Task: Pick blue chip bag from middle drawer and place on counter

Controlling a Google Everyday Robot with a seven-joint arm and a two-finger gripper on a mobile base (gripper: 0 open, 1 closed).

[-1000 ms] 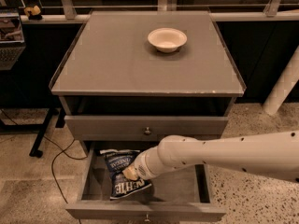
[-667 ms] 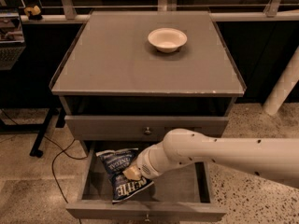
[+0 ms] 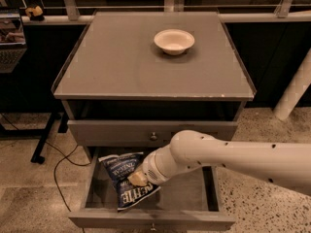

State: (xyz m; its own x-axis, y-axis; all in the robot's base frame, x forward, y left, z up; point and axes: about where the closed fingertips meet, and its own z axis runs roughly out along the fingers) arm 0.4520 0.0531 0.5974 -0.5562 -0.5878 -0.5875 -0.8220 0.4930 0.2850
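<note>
The arm point(image 3: 228, 155) has risen a little over the last second: its rounded elbow now sits higher against the upper drawer front point(image 3: 107, 131) than it did, while the gripper point(image 3: 137, 179) has stayed on the blue chip bag point(image 3: 119, 169). The bag has moved with it, its lower end now spread wider and closer to the front wall of the middle drawer point(image 3: 146, 220). That suggests the lift has started, but the bag is not out yet; it is inside the drawer, in the 9 o'clock half, tilted with its top towards 11 o'clock. The arm reaches in from 3 o'clock, and the gripper is clamped on the foil. The counter point(image 3: 121, 67) carries just a white bowl point(image 3: 174, 41) near 1 o'clock, which leaves its near half open for setting the bag down
</note>
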